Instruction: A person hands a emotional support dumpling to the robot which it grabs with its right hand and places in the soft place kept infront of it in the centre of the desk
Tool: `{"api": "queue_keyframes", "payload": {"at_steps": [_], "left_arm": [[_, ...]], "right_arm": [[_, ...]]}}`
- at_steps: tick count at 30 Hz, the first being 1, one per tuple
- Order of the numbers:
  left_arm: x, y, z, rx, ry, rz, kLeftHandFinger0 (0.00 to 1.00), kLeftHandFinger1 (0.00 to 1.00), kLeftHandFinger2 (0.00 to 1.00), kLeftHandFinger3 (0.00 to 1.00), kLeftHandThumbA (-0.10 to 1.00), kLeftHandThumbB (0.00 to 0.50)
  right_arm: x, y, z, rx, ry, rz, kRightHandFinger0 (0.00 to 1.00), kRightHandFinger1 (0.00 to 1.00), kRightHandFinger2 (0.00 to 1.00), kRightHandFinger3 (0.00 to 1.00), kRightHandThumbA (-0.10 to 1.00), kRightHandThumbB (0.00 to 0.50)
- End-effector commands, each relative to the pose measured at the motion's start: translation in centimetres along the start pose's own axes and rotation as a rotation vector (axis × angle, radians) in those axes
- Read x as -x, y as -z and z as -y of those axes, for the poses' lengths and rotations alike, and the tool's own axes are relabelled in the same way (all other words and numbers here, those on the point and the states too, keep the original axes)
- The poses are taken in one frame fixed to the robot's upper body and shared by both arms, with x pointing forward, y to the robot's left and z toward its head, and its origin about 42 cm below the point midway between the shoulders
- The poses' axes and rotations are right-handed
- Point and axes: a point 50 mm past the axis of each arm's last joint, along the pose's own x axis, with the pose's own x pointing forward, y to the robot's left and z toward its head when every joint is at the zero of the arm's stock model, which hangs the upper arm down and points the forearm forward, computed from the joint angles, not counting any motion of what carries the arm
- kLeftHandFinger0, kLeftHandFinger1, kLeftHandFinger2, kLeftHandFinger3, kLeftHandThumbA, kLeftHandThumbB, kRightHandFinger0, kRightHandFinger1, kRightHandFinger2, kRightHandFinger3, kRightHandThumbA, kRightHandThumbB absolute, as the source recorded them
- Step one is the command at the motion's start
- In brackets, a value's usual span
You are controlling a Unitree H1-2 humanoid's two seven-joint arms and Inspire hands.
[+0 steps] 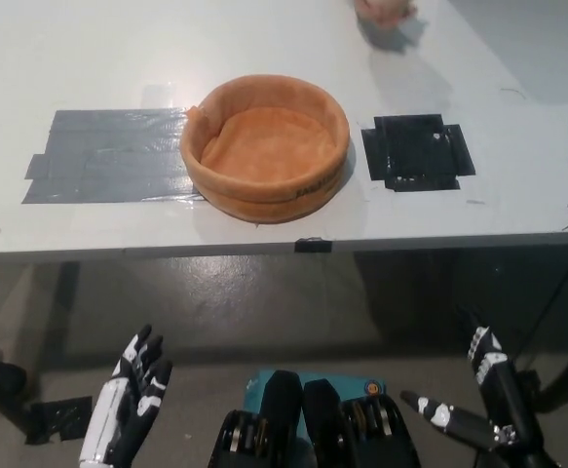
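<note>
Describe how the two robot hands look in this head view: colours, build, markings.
The left robot hand is white with black segments along slim, jointed mechanical fingers. The right robot hand is black, with small white patches on its fingers and silvery metal fittings near the wrist. No cables or sleeves are visible on either.

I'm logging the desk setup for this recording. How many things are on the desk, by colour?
Orange: 1, the round soft bed
Grey: 1, the tape patch
Black: 1, the tape patch
Pink: 1, a partly cropped object at the far edge
Total: 4
</note>
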Motion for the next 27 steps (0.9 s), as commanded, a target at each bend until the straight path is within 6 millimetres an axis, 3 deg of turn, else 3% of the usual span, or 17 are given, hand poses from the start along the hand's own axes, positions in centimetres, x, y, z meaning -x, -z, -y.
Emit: {"api": "queue_keyframes", "payload": {"at_steps": [1,4,8,9,13,16,17,20,22,23,27], "left_arm": [[-0.9,-2.0,0.3,-0.004,0.006,0.053,1.00,1.00,1.00,1.00,0.75,0.000],[-2.4,-2.6,0.2,-0.007,-0.002,0.073,1.00,1.00,1.00,1.00,0.76,0.000],[-3.2,-2.1,0.1,-0.007,-0.011,0.066,1.00,1.00,1.00,1.00,0.75,0.000],[-3.3,-1.8,0.1,-0.005,-0.012,0.058,1.00,1.00,1.00,1.00,0.75,0.000],[-3.1,-1.4,-0.2,-0.020,-0.022,0.046,1.00,1.00,1.00,1.00,0.75,0.000],[-3.0,-1.2,-0.4,-0.007,-0.023,0.049,1.00,1.00,1.00,1.00,0.72,0.000],[-3.0,-1.3,-0.4,-0.006,-0.023,0.052,1.00,1.00,1.00,1.00,0.72,0.000],[-3.2,-1.4,-0.7,-0.019,-0.032,0.069,1.00,1.00,1.00,1.00,0.75,0.000],[-3.2,-1.5,-0.8,-0.024,-0.034,0.070,1.00,1.00,1.00,1.00,0.76,0.000],[-3.2,-1.6,-0.8,-0.025,-0.034,0.069,1.00,1.00,1.00,1.00,0.76,0.000],[-3.2,-1.8,-0.8,-0.032,-0.029,0.073,1.00,1.00,1.00,1.00,0.74,0.000]], "right_arm": [[-1.7,-2.8,0.7,-0.014,0.021,0.105,1.00,1.00,1.00,1.00,1.00,0.123],[-4.1,-5.4,1.3,0.018,0.019,0.175,1.00,1.00,1.00,1.00,1.00,0.192],[-7.0,-8.8,2.5,0.168,0.035,0.256,1.00,1.00,1.00,1.00,1.00,0.207],[-8.4,-10.2,3.0,0.204,0.044,0.254,1.00,1.00,1.00,1.00,1.00,0.245],[-12.9,-13.7,3.9,0.293,0.060,0.266,1.00,1.00,1.00,1.00,0.94,0.271],[-17.1,-16.4,4.9,0.466,0.076,0.211,1.00,1.00,1.00,1.00,1.00,0.331],[-17.3,-16.6,4.9,0.473,0.077,0.208,1.00,1.00,1.00,1.00,1.00,0.332],[-22.6,-19.0,5.6,0.537,0.075,0.218,1.00,1.00,1.00,1.00,0.95,0.312],[-24.9,-20.0,5.4,0.577,0.062,0.210,1.00,1.00,1.00,1.00,0.96,0.318],[-25.9,-20.4,5.2,0.599,0.055,0.192,1.00,1.00,1.00,1.00,0.98,0.346],[-30.1,-21.1,4.4,0.651,0.025,0.100,1.00,1.00,1.00,1.00,0.92,0.322]]}}
